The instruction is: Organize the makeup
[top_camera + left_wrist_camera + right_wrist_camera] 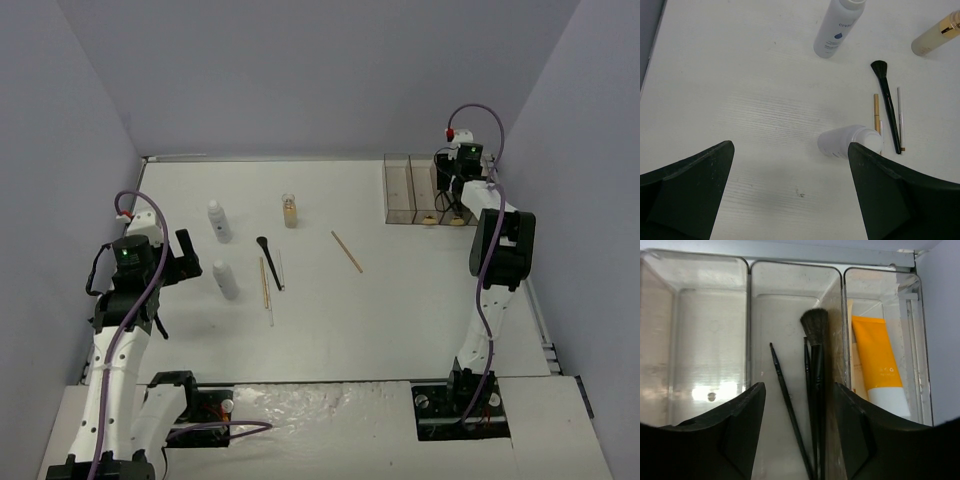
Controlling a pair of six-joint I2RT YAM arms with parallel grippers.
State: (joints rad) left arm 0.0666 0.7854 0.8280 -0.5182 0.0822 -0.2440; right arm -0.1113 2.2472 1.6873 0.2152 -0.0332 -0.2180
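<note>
Partly done: brushes [816, 365], orange tube [877, 365] in box [747, 315]. Remaining on table [400, 300]: 2 white bottles [218, 220], glass bottle [290, 210], 1 brush [268, 255], pencils [347, 252]. Right gripper [799, 400] apart over box, left gripper [790, 150] wide apart, both empty.

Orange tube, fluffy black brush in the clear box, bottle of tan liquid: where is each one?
Orange tube [875, 357]: right wrist view, on its orange body.
Fluffy black brush [815, 324]: right wrist view, on its bristle head.
Bottle of tan liquid [290, 214]: top view, on its tan lower half.
</note>
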